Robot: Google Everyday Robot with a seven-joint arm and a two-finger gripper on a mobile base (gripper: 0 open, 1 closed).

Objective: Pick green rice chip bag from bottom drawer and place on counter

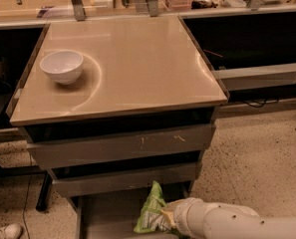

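The green rice chip bag [149, 212] stands upright over the open bottom drawer [105, 214], at the drawer's right side and just below the middle drawer front. My gripper [166, 218] comes in from the lower right on a white arm. It is shut on the bag's right edge and holds it above the drawer floor. The beige counter [137, 59] lies above the drawer stack, well above the gripper. The bag's lower part ends just above the bottom of the view.
A white bowl [62, 66] sits on the counter's left side. Two shut grey drawer fronts [122, 146] are directly above the bag. Speckled floor [257, 158] lies to the right. A shoe [5, 231] is at the lower left.
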